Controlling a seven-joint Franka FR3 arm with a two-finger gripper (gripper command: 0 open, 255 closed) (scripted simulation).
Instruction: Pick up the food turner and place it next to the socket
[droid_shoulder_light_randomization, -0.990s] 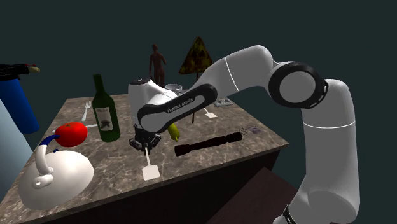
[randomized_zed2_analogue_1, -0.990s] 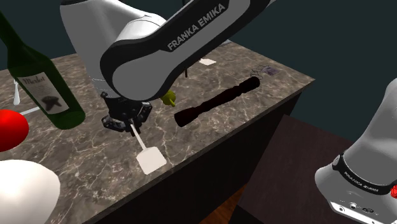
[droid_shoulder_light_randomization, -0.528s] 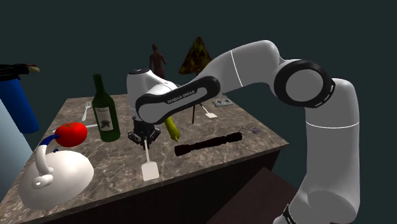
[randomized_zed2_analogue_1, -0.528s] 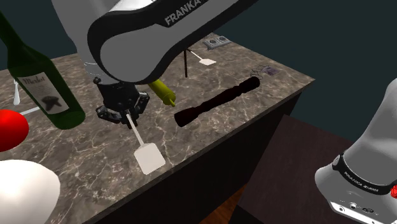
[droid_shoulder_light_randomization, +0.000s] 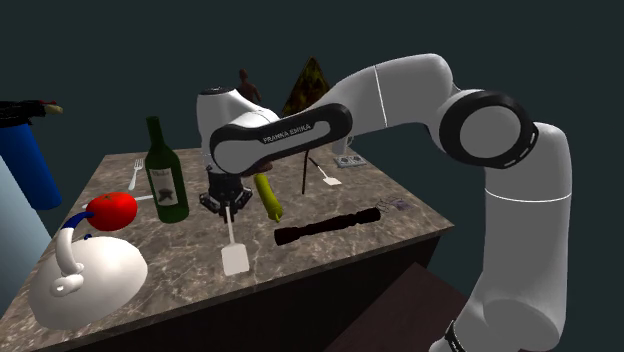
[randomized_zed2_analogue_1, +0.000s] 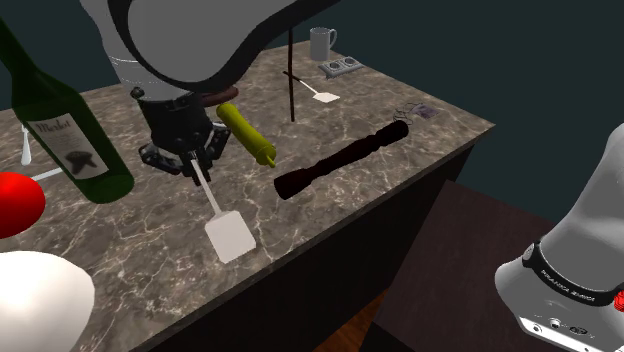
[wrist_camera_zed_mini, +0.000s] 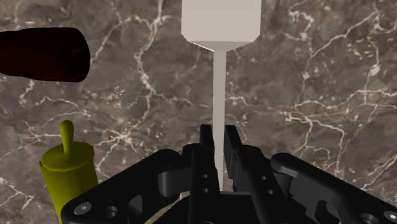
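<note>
The gripper (wrist_camera_zed_mini: 217, 137) is clasping the white food turner (randomized_zed2_analogue_1: 228, 237) by its thin handle. Its blade is pointing away from the wine bottle (randomized_zed2_analogue_1: 60, 125), over the dark marble table (randomized_zed2_analogue_1: 400, 150).

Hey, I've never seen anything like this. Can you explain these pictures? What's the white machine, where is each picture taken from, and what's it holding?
The white machine is a robot arm with a black two-finger gripper at its end. Two pictures come from cameras looking down on the marble table; the third comes from a camera on the hand, looking along the gripper. On the table are a green wine bottle, a white kettle, a red fruit, a yellow bottle and a dark rolling pin. The fingers are shut on the thin handle of a white food turner.
</note>
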